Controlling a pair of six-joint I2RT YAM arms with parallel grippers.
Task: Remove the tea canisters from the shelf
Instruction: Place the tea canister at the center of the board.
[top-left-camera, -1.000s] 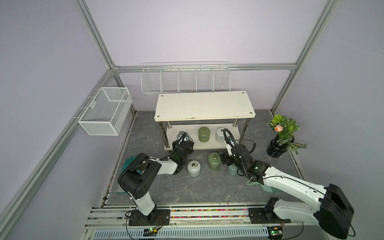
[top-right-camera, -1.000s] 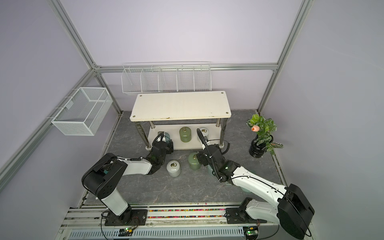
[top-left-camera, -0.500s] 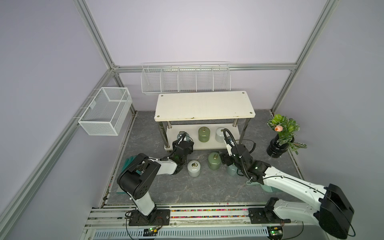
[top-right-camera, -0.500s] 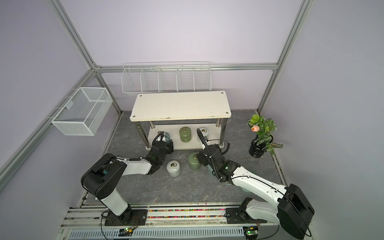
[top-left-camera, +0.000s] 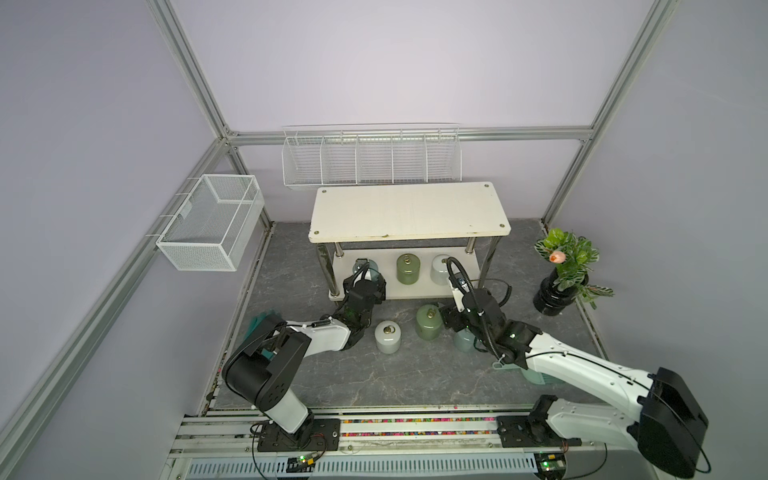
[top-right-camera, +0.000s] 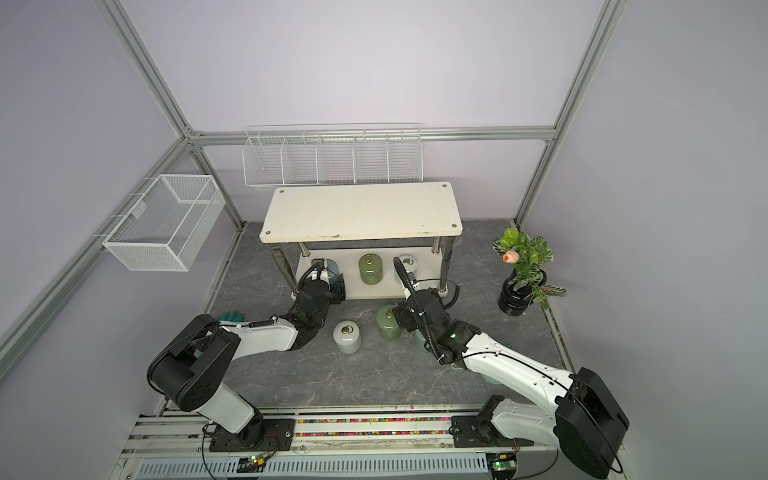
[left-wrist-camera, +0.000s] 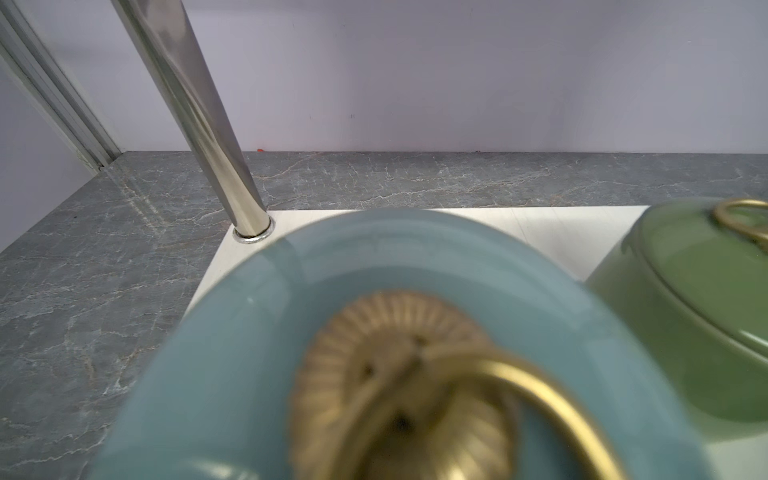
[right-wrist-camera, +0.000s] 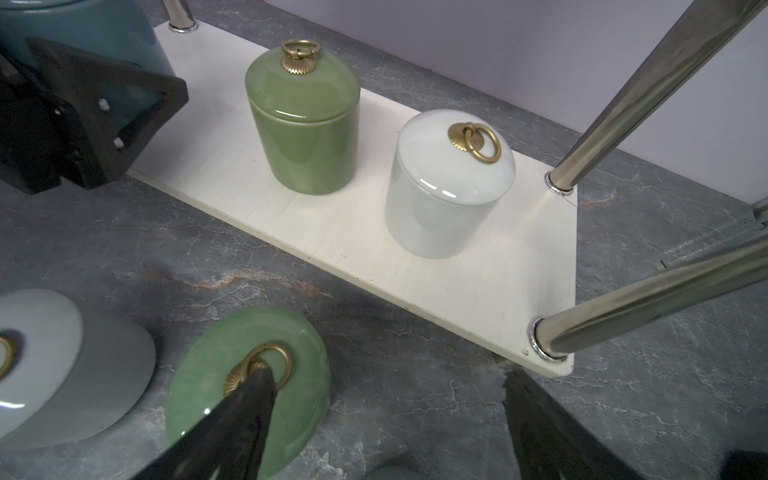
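The shelf (top-left-camera: 409, 212) has a bare top board. On its lower board (right-wrist-camera: 457, 282) stand a green canister (top-left-camera: 407, 270) and a white one (top-left-camera: 439, 270). My left gripper (top-left-camera: 365, 277) reaches in under the top board, its fingers (right-wrist-camera: 95, 116) closed against a pale blue canister (left-wrist-camera: 291, 311), which it has lifted just off the lower board. Three canisters stand on the floor in front: white (top-left-camera: 387, 337), green (top-left-camera: 428, 323) and pale blue (top-left-camera: 463, 343). My right gripper (right-wrist-camera: 388, 374) hangs open over the floor beside the green one (right-wrist-camera: 208, 399), above the pale blue one.
Chrome posts (right-wrist-camera: 648, 83) stand at the lower board's corners close to both grippers. A black vase with a plant (top-left-camera: 557, 291) is at the right. One wire basket (top-left-camera: 210, 224) hangs on the left wall and a wire rack (top-left-camera: 370, 158) on the back wall.
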